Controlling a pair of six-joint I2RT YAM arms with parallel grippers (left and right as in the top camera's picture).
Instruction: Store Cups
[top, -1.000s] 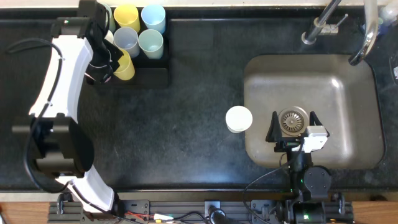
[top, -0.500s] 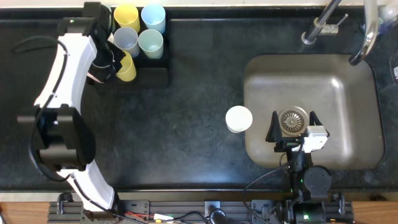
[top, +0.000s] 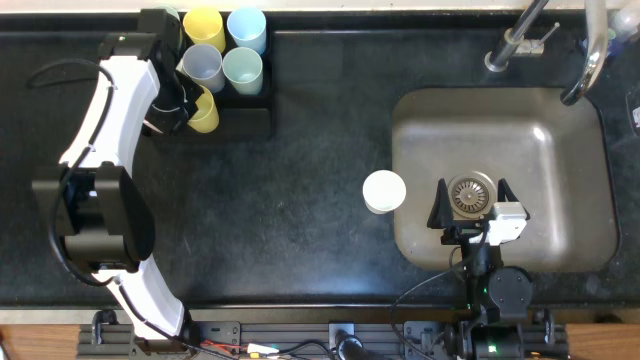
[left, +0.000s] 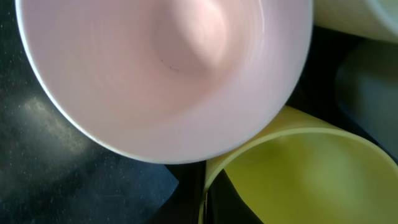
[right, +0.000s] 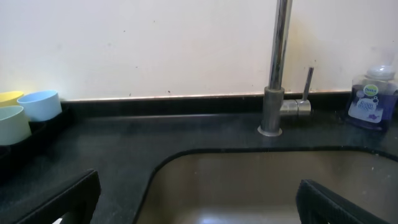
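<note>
**Top view.** The left tool is at the near left corner of a black tray at the back left of the worktop. It is closed on the rim of a yellow cup. This cup is tilted, with its side wall showing, and sits over the tray's front row. Four upright cups stand in the tray behind it: a grey cup and a green cup in the middle row, and a second yellow cup and a blue cup at the back. A white cup stands on the worktop just beside the left rim of the sink. The right tool is over the sink near the drain, spread wide and empty.

**Left wrist view.** The yellow cup's rim runs down to the tool, with a dark finger on each side of it. The open mouth of a pale cup is close above it. I cannot tell whether the two cups touch.

**Right wrist view.** The right tool's fingers stand far apart with nothing between them, above the sink basin. A faucet rises behind the sink, with a soap bottle beside it. The blue, green and second yellow cups are far off on the tray.
</note>
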